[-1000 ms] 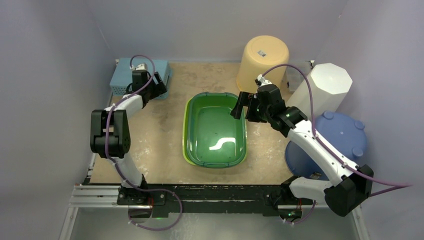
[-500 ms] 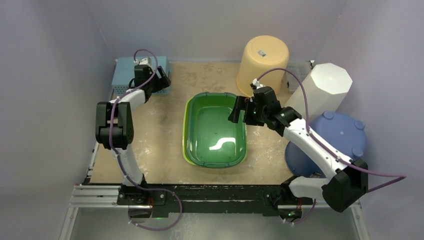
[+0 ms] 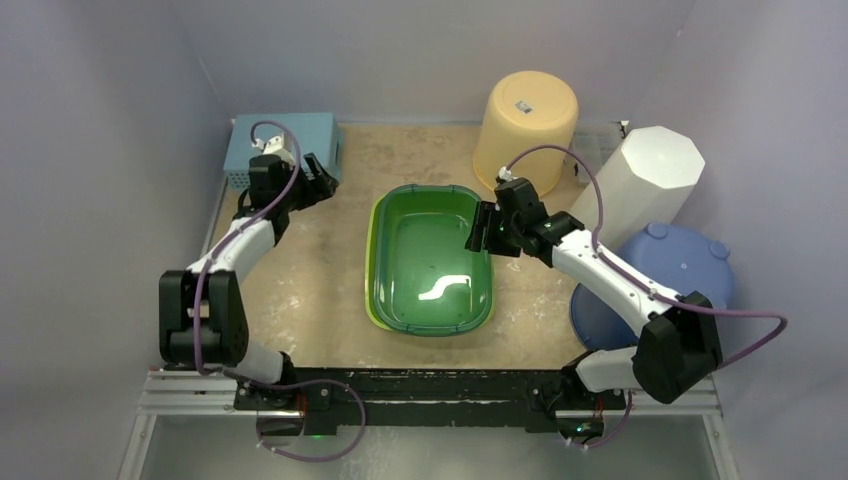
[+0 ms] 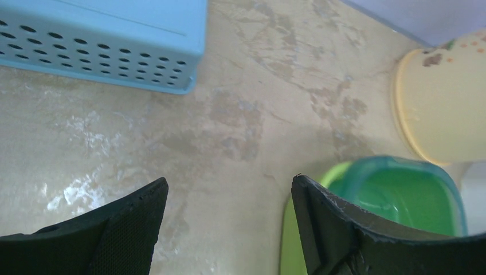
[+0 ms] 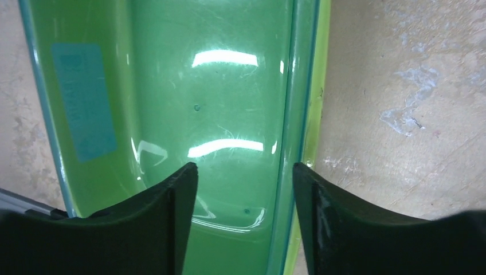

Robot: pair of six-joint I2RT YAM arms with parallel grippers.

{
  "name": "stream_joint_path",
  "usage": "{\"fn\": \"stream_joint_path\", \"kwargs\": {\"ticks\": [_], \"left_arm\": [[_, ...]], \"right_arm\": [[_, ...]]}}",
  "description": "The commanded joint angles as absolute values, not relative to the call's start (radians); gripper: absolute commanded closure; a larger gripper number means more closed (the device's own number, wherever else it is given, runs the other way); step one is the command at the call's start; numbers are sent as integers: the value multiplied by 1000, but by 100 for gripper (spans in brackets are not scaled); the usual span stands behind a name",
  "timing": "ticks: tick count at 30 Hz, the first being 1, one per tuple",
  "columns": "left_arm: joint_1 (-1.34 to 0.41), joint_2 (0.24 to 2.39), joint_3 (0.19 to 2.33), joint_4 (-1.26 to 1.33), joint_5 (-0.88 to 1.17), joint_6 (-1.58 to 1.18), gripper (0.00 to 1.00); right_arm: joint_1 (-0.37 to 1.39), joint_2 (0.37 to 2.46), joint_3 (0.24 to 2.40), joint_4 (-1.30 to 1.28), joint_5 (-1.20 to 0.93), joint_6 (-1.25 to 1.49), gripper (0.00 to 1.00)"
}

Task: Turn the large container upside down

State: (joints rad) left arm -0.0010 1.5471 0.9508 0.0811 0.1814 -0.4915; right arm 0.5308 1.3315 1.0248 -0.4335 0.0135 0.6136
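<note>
The large container is a green tub (image 3: 430, 262) with a teal rim. It stands open side up in the middle of the table, nested on a lime-green one. My right gripper (image 3: 484, 228) is open and straddles the tub's right rim near its far corner. In the right wrist view (image 5: 245, 172) one finger is over the inside and the other over the outside of the rim (image 5: 293, 109). My left gripper (image 3: 322, 180) is open and empty above bare table, left of the tub's far left corner. The left wrist view (image 4: 229, 189) shows the tub (image 4: 401, 197) to its right.
A light blue perforated basket (image 3: 285, 140) sits at the back left. An upside-down yellow bucket (image 3: 525, 120) stands behind the tub. A white octagonal bin (image 3: 650, 175) and a blue round tub (image 3: 690, 270) stand at the right. A metal rail (image 3: 430, 385) runs along the near edge.
The left arm's elbow swung down to the near left, its gripper staying by the basket. The right wrist moved down, bringing its open fingers closer to the tub's right rim.
</note>
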Motion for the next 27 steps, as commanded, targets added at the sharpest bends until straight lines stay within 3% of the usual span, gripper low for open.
{"fn": "stream_joint_path", "kwargs": {"ticks": [1, 4, 17, 27], "left_arm": [[0, 1408, 845, 89, 284, -541, 23], [0, 1338, 787, 71, 312, -560, 23], [-29, 1116, 701, -22, 418, -623, 23], [-186, 1140, 728, -50, 393, -612, 23]], "right_arm": [[531, 1357, 1016, -381, 24, 616, 40], [531, 1377, 1007, -360, 48, 610, 45], [535, 1392, 1011, -375, 63, 602, 51], [533, 1231, 1003, -420, 263, 644, 42]]}}
